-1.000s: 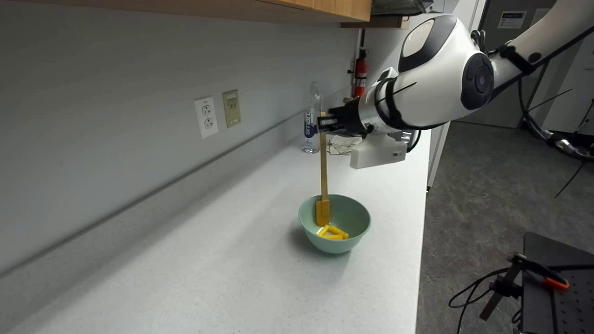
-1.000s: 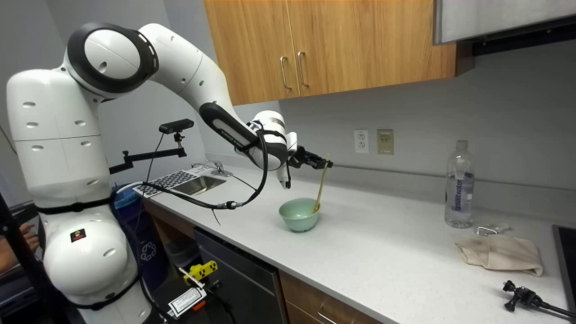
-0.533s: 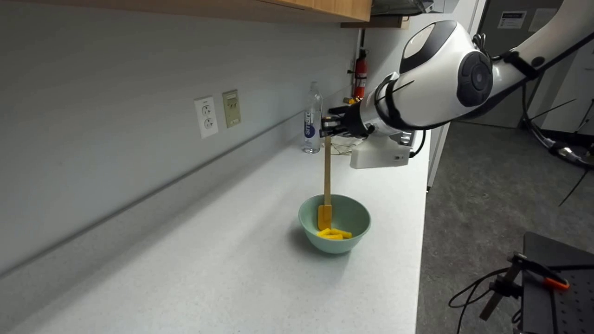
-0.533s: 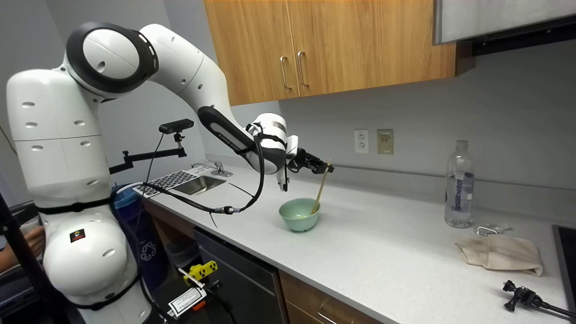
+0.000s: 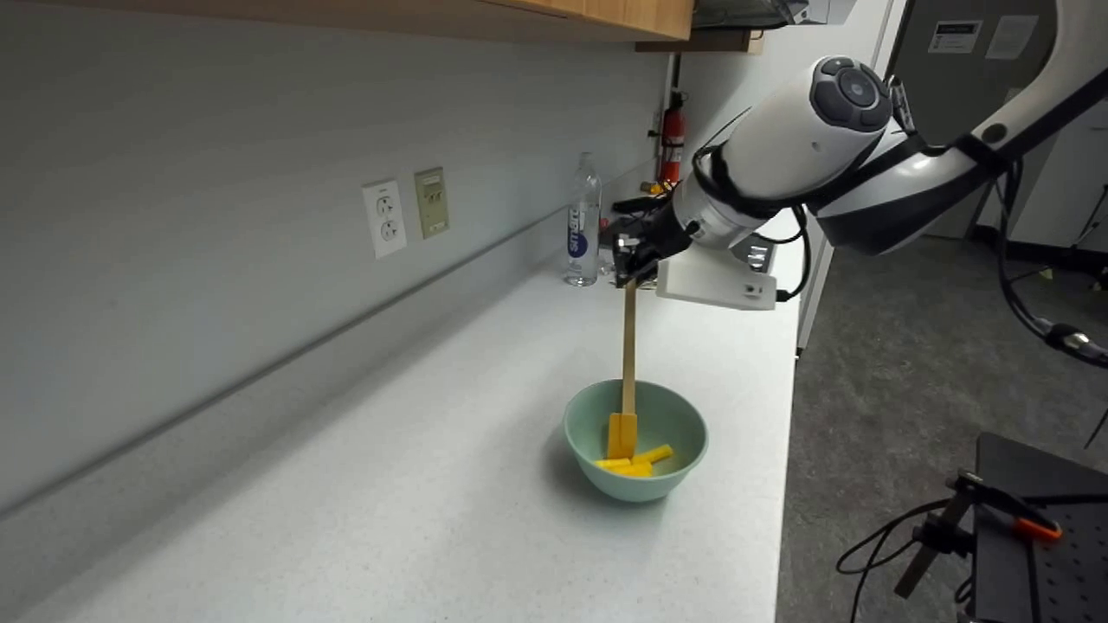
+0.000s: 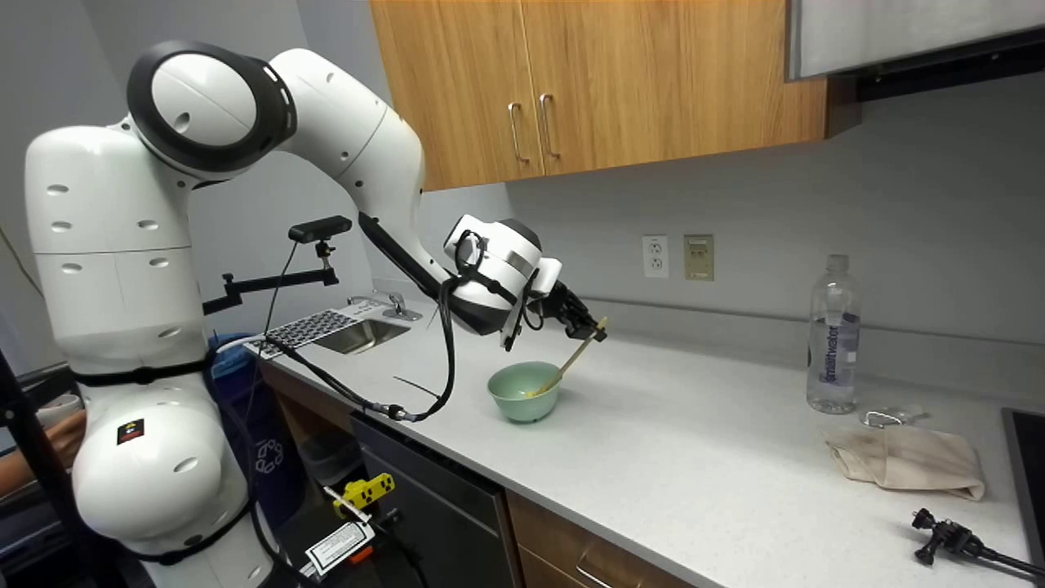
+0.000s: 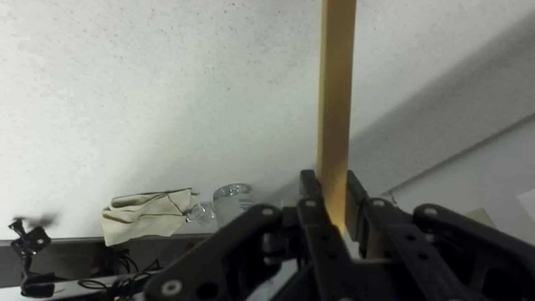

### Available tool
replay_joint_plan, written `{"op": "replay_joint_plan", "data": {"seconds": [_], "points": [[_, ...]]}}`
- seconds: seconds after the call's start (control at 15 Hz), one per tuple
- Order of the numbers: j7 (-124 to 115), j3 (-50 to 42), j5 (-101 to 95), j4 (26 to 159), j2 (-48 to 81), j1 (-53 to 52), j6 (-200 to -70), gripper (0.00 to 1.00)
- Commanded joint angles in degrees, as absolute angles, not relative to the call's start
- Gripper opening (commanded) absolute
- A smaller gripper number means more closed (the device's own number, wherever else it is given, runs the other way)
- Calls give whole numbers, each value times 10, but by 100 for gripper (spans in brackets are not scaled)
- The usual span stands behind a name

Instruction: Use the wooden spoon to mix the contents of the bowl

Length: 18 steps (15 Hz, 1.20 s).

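The pale mint-green bowl stands upright on the white counter and also shows in an exterior view. Several bright yellow pieces, the contents, lie on its bottom. The wooden spoon has a flat orange-yellow head inside the bowl, touching or very near the yellow pieces. Its handle rises tilted out of the bowl. My gripper is shut on the upper handle, above and behind the bowl. In the wrist view the fingertips clasp the handle from both sides; the bowl is out of that view.
A water bottle and a folded cloth stand farther along the counter, with a black clamp near them. A wall with outlets runs behind. A wooden cabinet hangs above. A sink lies at the far end.
My gripper has lowered and the wrist has turned, so the spoon leans more. The bowl has slid, nearer the camera in one view and leftward in another. The yellow pieces have shifted.
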State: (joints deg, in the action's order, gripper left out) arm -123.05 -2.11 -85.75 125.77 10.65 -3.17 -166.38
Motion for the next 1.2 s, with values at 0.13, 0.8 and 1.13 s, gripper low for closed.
{"op": "replay_joint_plan", "data": {"seconds": [0.13, 0.8, 1.13], "points": [[-1147, -14, -728, 1265, 105, -24, -1667, 4], [-1118, -11, -693, 1257, 69, -29, -1670, 4], [-1055, -5, -673, 1282, 54, -26, -1680, 4]]}}
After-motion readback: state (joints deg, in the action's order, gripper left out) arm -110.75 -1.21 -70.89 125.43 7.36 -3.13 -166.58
